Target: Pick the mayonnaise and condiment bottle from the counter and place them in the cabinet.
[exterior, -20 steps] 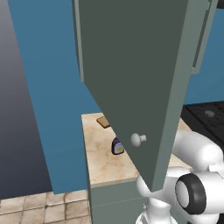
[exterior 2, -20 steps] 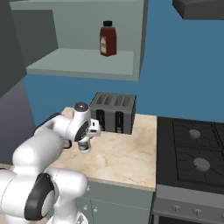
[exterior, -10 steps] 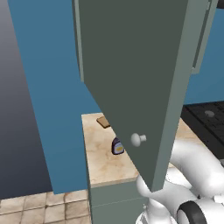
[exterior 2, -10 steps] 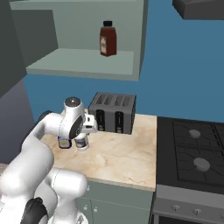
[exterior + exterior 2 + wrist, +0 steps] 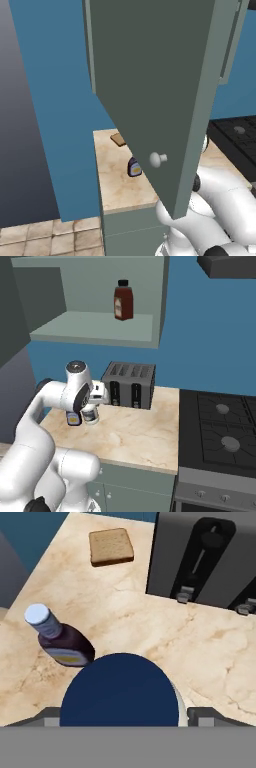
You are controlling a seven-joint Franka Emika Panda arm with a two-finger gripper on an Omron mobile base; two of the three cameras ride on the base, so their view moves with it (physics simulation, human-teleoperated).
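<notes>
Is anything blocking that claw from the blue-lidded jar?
Nothing visible does. In the hand view the gripper is closed on the jar and holds it, one finger on each side of its blue lid. The dark bottle stands beside it, apart and off the path.

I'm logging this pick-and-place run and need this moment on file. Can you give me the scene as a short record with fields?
setting: beige marbled counter beside a stove
cabinet: open cabinet, door swung out
on the shelf: dark red bottle, upright
on the counter: toaster, slice of toast, small dark bottle with white cap
gripper: gripper closed around the blue-lidded jar, one finger on each side
held: jar with dark blue lid, lifted
</notes>
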